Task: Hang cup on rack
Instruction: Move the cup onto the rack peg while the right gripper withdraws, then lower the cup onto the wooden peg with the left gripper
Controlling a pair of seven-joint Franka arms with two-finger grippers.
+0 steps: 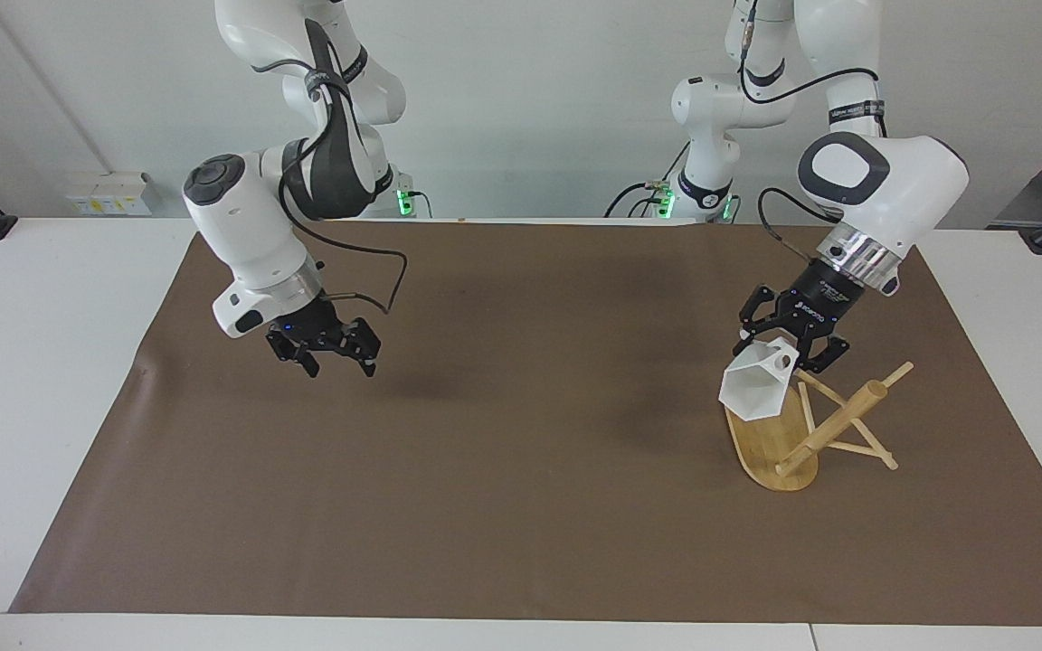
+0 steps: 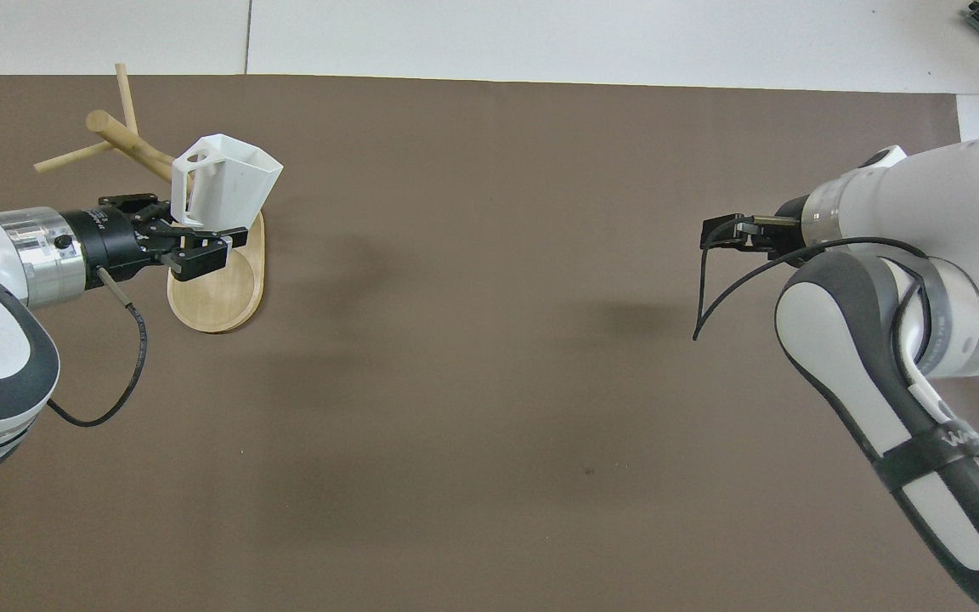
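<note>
Because the left gripper (image 1: 790, 348) grips the cup (image 1: 754, 389) by its body near one edge, with the rest hanging out sideways, the weight sits off to one side of the pinch, so the mug could swivel between the fingers as it is carried on toward a peg. The rack (image 1: 815, 425) adds its own risk (its post leans well off upright in the facing view, with thin pegs crossing it): a nudge from the cup's body or the gripper's links against the post or a peg could shove or topple the whole stand, and the round hole in the handle leaves little room for a peg tip that arrives misaligned. The cup is in the air over the oval base, at the end nearer the robots, just beside the pegs; whether it touches one I cannot tell. The right gripper (image 1: 325, 346), fingers spread and holding nothing, moves over the brown mat (image 1: 521, 506) toward its own end of the table.
</note>
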